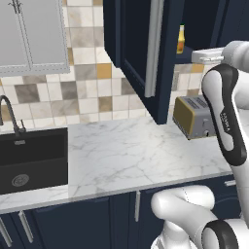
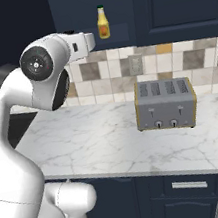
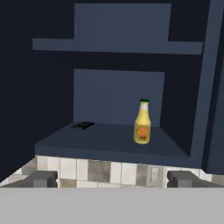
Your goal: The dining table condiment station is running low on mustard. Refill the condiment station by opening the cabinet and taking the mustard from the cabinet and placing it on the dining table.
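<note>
End effector (image 3: 112, 178) open wide, empty; both dark fingertips (image 3: 43, 178) sit at the bottom corners of the hand view, well apart, nothing between them. It points into the open cabinet (image 3: 118, 142) from outside the shelf edge.

Mustard (image 3: 142, 121) stands upright on the lower shelf, right of centre in the hand view, near the shelf's right wall. Yellow body, green cap, red label. Same bottle shows at top centre of the right base view (image 2: 102, 23) and top right of the left base view (image 1: 181, 40), beside the opened cabinet door (image 1: 141, 53). A small flat dark object (image 3: 82, 125) lies on the shelf, left of centre, well apart from the bottle; cannot tell what it is.

Below: marble surface (image 1: 136, 155) with toaster (image 2: 165, 103), tiled wall behind.

Risks, as judged from here:
- Bottle is right of the end effector's midline. A straight advance would probably send the right fingertip into the bottle and tip it or push it back.
- Bottle is tall and narrow; a high or glancing contact would likely topple it.
- Right cabinet wall is near the bottle, so the outer finger may scrape it on approach.
- Closing too early would catch only the front curve and squeeze the bottle out.
- Open door stands near the arm's upper links; a wide swing on withdrawal could strike it.
- Toaster lies under the exit path.
</note>
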